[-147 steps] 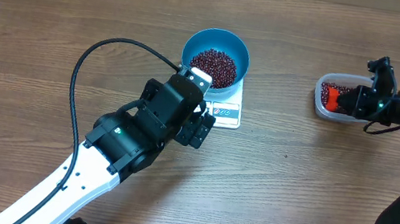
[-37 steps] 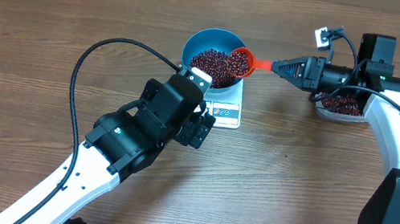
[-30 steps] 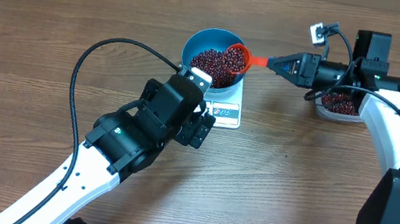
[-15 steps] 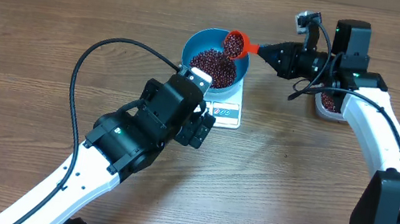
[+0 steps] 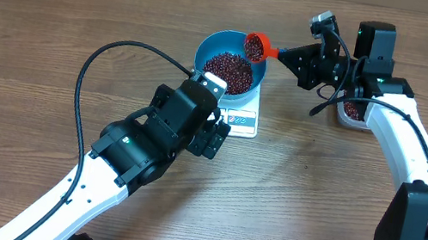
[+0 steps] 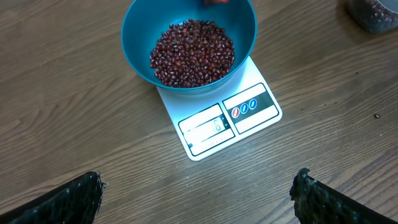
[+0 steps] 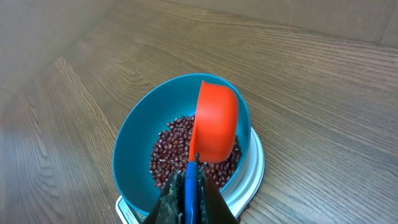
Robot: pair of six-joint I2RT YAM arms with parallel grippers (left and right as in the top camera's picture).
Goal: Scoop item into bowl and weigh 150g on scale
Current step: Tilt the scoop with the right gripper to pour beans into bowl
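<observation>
Right gripper (image 5: 287,56): fingers pinched narrow on the blue handle of an orange scoop (image 5: 254,45). The cup sits just ahead of the fingertips and is rolled onto its side. The overhead view shows beans inside it.

The scoop hangs over the bowl (image 5: 209,45), at the rim on the fingers' side. From the right wrist the cup's orange back faces the camera. The bowl lies below and beyond the fingertips.

The bowl stands on the scale (image 5: 242,120). Beans (image 6: 191,53) cover its bottom in a low heap, well below the rim.

Left gripper (image 6: 196,202): fingers spread wide and holding nothing. It hovers on the near side of the scale, which lies ahead of it, between the lines of the two fingers and apart from both. Its camera is aimed at the display.

A clear tub (image 5: 346,110) with more beans sits behind the right fingers, partly hidden by the arm.

Progress, as a judgement:
- Several scoops' worth appear to be in the bowl.
- This load looks to be mid-pour, not yet emptied.
- The display is too small to read, so I cannot tell how close the weight is to target.
- What is left is to finish the tip, check the reading, and add or stop accordingly.
</observation>
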